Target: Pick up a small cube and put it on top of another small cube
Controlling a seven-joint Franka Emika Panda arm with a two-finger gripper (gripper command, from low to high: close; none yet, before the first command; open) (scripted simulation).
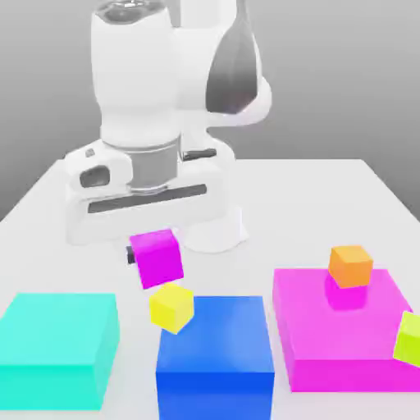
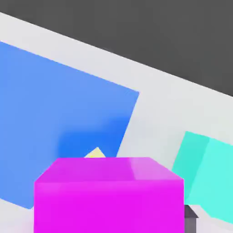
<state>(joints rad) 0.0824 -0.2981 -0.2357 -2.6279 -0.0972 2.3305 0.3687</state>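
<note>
The blue block sits bottom centre; just above its left corner, the gripper grasps the magenta cube over the yellow cube.

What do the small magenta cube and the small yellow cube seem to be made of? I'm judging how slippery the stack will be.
The small magenta cube looks like smooth, rigid plastic with a slight sheen: a pale highlight crosses its top in the hand view. The small yellow cube looks similar but more matte, flat in colour with no grain. As simulator renders, the real material stays open.
</note>
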